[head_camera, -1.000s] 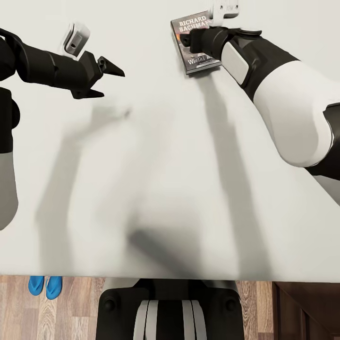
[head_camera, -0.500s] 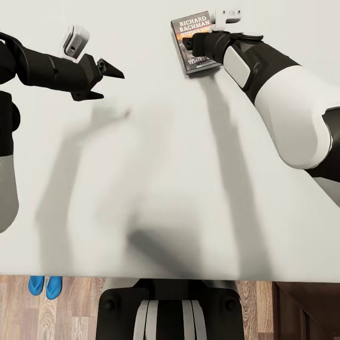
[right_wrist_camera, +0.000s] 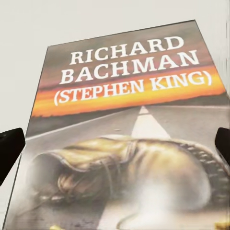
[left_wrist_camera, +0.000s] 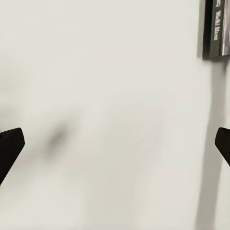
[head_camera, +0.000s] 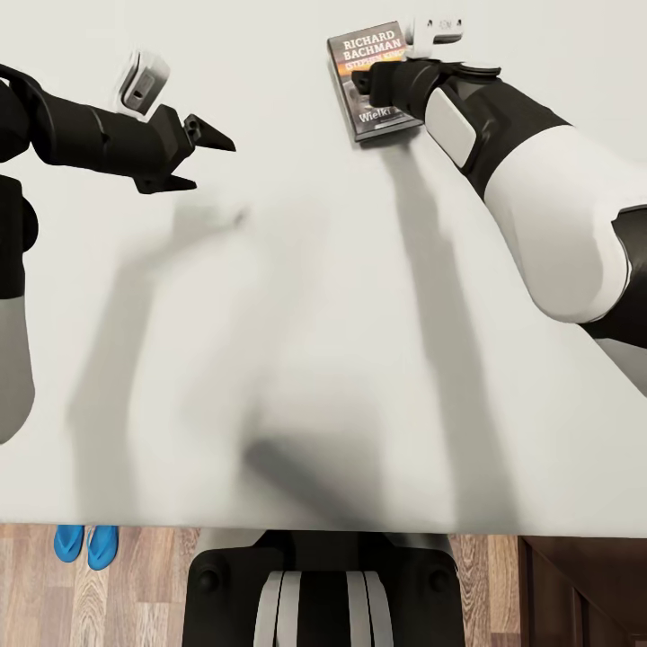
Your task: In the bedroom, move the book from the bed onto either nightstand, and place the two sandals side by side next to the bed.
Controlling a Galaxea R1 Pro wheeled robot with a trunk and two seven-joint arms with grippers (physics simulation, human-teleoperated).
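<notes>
A: The book (head_camera: 370, 83) lies flat on the bed (head_camera: 296, 359), near its far edge, with the right claw (right_wrist_camera: 115, 143) spread wide over the cover. A thin paperback could slide away from closing tips.

B: The right wrist view shows that spread; the head view adds the left claw (head_camera: 199, 153), open and well apart, and the sandals (head_camera: 86, 545) on the floor.

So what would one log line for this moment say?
right gripper: open, over book | book: flat on bed | left gripper: open, idle | sandals: on floor
</notes>
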